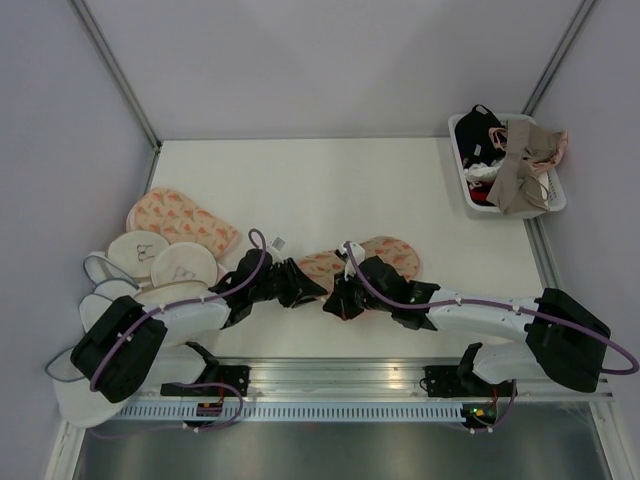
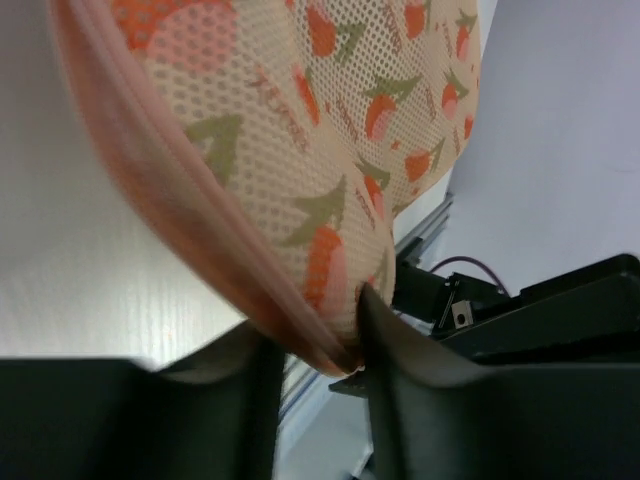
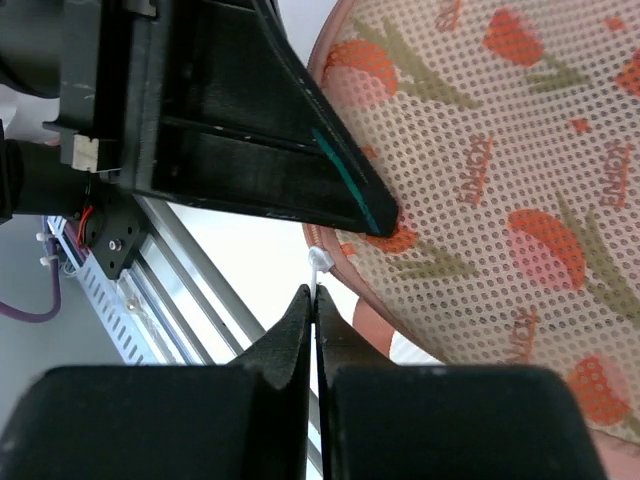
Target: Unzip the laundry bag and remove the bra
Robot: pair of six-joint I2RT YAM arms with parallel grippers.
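The laundry bag (image 1: 385, 255) lies near the table's front, between my two grippers; it is peach mesh with orange-red print and pink trim. My left gripper (image 1: 310, 289) is at its left end. In the left wrist view the bag (image 2: 330, 130) hangs over that gripper (image 2: 315, 330), with its pink edge between the closing fingers. My right gripper (image 1: 337, 300) is shut on the thin white zip pull (image 3: 318, 262) at the bag's edge (image 3: 500, 170); in the right wrist view that gripper (image 3: 313, 292) has its jaws pressed together. The bra is hidden.
A second peach printed pouch (image 1: 180, 222) and white mesh pouches (image 1: 160, 262) lie at the left. A white basket (image 1: 476, 204) of garments stands at the back right. A metal rail (image 1: 330, 375) runs along the near edge.
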